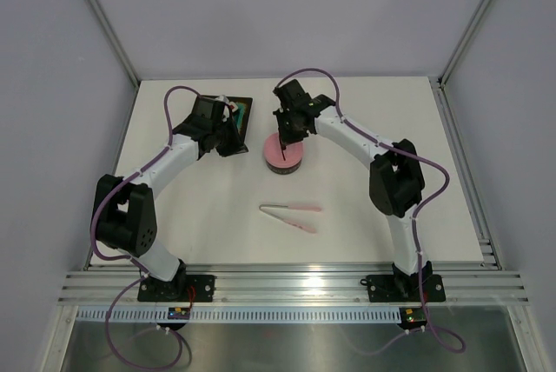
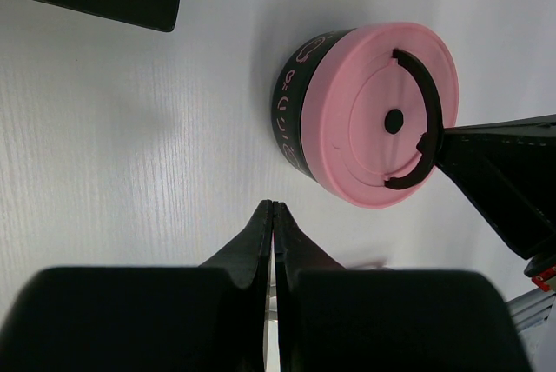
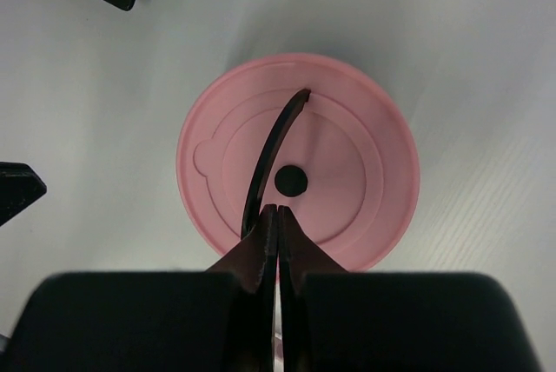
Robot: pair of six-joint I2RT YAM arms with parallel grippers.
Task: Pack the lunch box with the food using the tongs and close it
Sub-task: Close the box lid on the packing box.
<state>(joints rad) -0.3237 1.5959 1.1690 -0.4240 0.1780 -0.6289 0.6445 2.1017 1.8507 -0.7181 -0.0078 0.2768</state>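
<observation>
My right pincer (image 3: 276,209) is closed, jaws pressed together with nothing clearly between them. Its tip is above the pink lid (image 3: 347,163), touching the middle part of the curved black handle (image 3: 269,150), which runs off toward 12 o'clock. The lid sits on the lunch box (image 2: 291,102) and covers it, so I cannot see any food. My left pincer (image 2: 273,204) is also closed and empty, just beside the box at its 9 o'clock and not touching it. From above, the tongs (image 1: 291,214) lie loose on the table (image 1: 365,111) at the box's 6 o'clock, well apart from it, and the black tray (image 1: 243,109) lies at its 10 o'clock. I judge packing finished and the closing step in hand. The next move calls for checking that the lid is seated all round, then lifting straight up without snagging the handle.
</observation>
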